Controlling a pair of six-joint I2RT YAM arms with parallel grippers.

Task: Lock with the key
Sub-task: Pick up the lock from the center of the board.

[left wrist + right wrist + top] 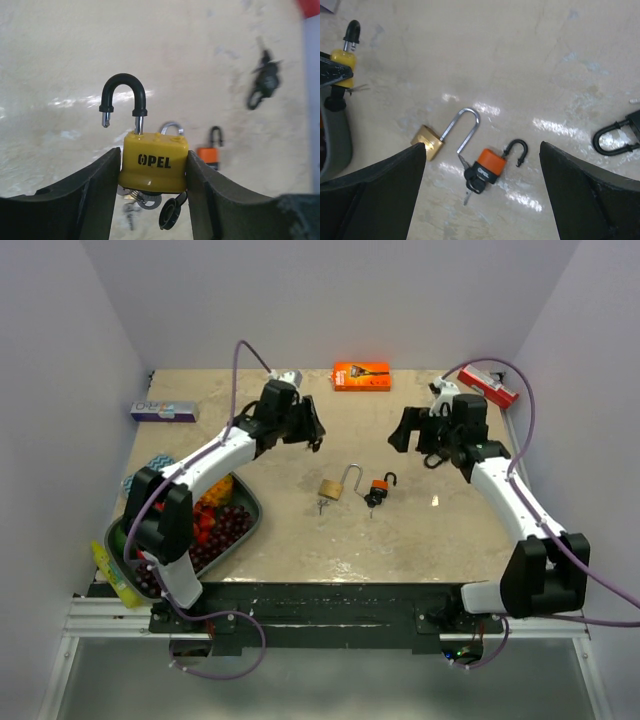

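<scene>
My left gripper (154, 152) is shut on a yellow OPEL padlock (154, 165) and holds it by the body, above the table. Its black shackle (123, 95) stands open. Keys (142, 199) and a black cap (170, 214) hang under it. In the top view the left gripper (312, 430) is at the back left of centre. My right gripper (482, 146) is open and empty above an orange padlock (490, 164) with an open shackle and keys (472, 184) in it. A brass long-shackle padlock (427, 141) lies beside it. The yellow padlock also shows in the right wrist view (342, 57).
A black padlock (619, 136) lies to the right. An orange box (361, 375), a red box (488, 385) and a blue-white box (163, 411) lie along the back. A grey tray (250, 515) of fruit stands at the front left.
</scene>
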